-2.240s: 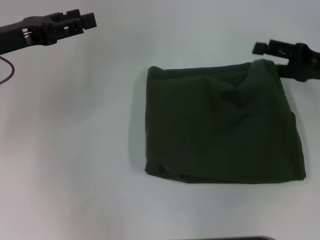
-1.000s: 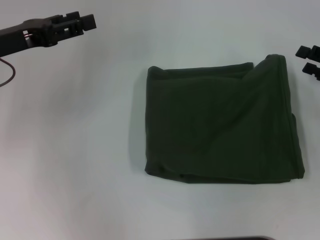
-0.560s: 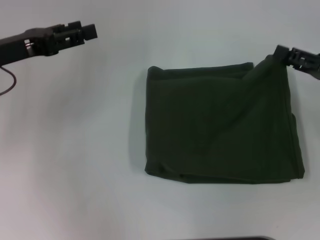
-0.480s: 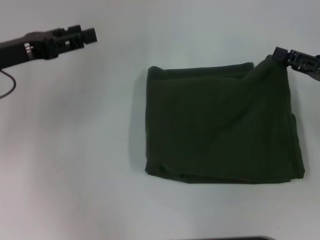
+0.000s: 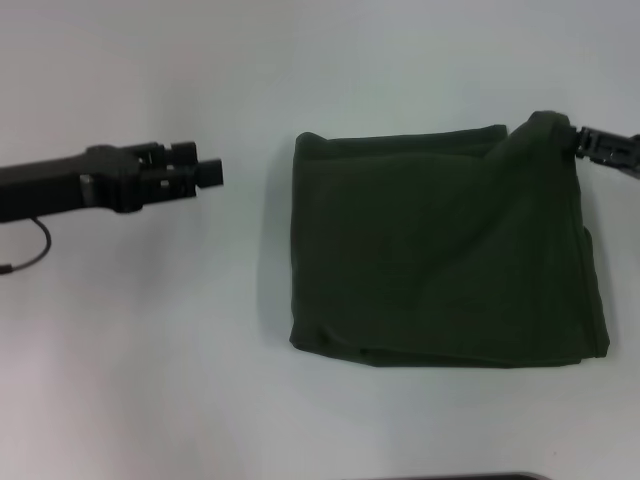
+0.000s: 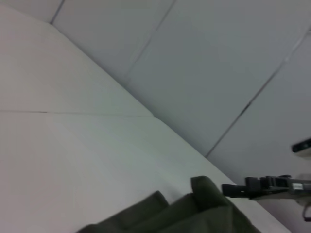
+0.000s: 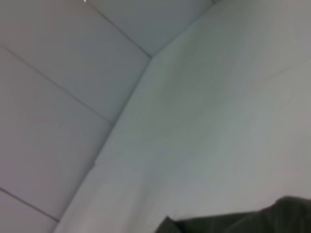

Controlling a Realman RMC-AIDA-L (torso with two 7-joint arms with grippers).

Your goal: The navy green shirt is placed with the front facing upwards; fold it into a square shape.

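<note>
white table (image 5: 150, 380); right pincer (image 6: 228, 190) part open beside navy green shirt (image 5: 440, 250) corner, left wrist view shows.

A plain white table (image 5: 150, 380) filled the head view from edge to edge. A thin dark cable (image 5: 30, 258) looped over it at the far left of the frame, about mid-height. A dark strip (image 5: 470, 477) just showed at the bottom edge, right of centre; what it was could not be told. In the left wrist view, pale wall panels (image 6: 204, 63) with thin seams rose behind the table, filling the upper right of that frame.
</note>
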